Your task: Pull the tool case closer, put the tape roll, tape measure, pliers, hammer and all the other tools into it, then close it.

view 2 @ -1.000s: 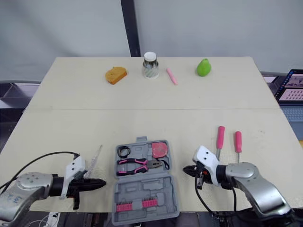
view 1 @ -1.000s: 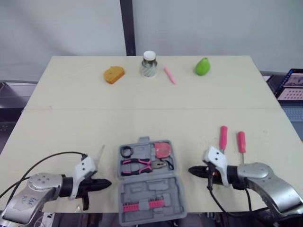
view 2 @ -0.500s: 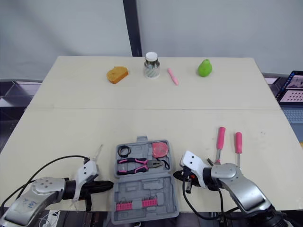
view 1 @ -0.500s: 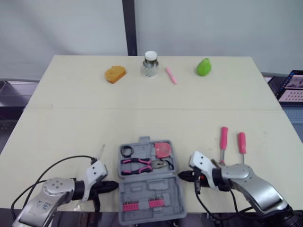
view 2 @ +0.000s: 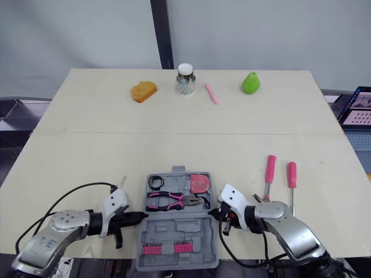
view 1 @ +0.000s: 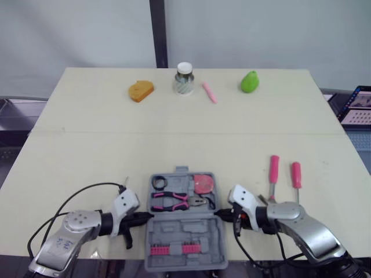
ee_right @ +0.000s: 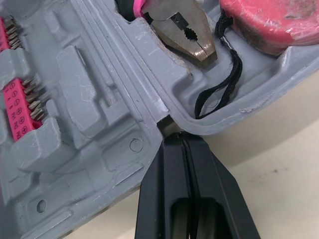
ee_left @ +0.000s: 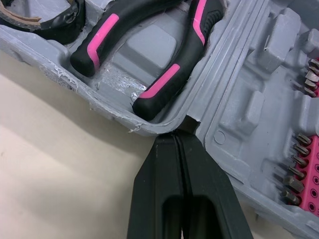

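Observation:
The grey tool case (view 1: 184,230) lies open near the table's front edge. Its far half holds a black tape roll (view 1: 157,183), pink-handled pliers (view 1: 177,201) and a pink tape measure (view 1: 203,183). The near half carries a pink bit strip (view 1: 171,250). My left gripper (view 1: 148,217) is shut, its tip against the case's left side at the hinge line (ee_left: 180,134). My right gripper (view 1: 218,213) is shut too, its tip touching the right side at the hinge (ee_right: 179,137). Two pink-handled screwdrivers (view 1: 272,169) (view 1: 296,174) lie to the right of the case.
Along the far edge stand an orange object (view 1: 141,91), a glass jar (view 1: 184,79), a pink marker (view 1: 208,92) and a green pear (view 1: 249,81). A thin clear-handled tool (view 1: 124,183) lies behind my left gripper. A laptop (view 1: 356,104) sits off the table's right side.
Both grippers have moved inward from either side and now touch the case at its hinge line. The tools on the table have not moved.

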You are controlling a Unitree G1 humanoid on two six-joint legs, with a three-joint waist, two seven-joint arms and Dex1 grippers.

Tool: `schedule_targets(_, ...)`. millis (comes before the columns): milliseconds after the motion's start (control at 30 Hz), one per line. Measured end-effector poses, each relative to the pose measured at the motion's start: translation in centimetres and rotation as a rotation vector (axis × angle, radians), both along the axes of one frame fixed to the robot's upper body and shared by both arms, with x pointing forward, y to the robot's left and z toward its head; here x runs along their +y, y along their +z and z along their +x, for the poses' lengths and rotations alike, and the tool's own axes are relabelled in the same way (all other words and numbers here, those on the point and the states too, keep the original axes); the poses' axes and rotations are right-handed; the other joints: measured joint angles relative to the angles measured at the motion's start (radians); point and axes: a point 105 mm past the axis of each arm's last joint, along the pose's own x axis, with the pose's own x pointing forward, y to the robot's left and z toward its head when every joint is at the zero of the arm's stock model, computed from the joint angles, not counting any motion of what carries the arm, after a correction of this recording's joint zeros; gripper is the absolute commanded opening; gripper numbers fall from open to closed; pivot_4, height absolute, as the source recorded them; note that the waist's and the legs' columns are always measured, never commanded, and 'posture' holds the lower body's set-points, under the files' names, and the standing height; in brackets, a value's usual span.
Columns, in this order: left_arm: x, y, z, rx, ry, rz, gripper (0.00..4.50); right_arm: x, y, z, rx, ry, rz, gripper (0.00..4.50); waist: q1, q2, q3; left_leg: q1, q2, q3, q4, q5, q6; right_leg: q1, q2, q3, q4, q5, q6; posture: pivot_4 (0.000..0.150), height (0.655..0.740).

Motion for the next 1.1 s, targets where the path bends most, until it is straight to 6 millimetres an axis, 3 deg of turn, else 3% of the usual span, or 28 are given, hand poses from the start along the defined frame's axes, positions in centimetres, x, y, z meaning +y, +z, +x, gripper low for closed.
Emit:
schedule_targets(400, -0.5, 0.4, 2.3, -0.041, 0.005, -0.002, 0.00, -0.3, 0.5, 1.5, -0.047, -0.079, -0.001, 0.03, -0.001, 0.000, 0.000, 0.000, 0.000, 0.000, 0.000, 0.000, 0.000, 0.000, 0.000, 0.000, 0.001, 0.000, 0.000, 0.150, 0.7400)
schedule_targets(1100, -0.6, 0.7, 3.8, -0.068, 0.006, -0.006, 0.00, -0.4, 0.7, 2.5, -0.071, -0.122, 0.004, 0.03, -0.002, 0.000, 0.000, 0.000, 0.000, 0.000, 0.001, 0.000, 0.000, 0.000, 0.000, 0.000, 0.001, 0.000, 0.000, 0.150, 0.7400)
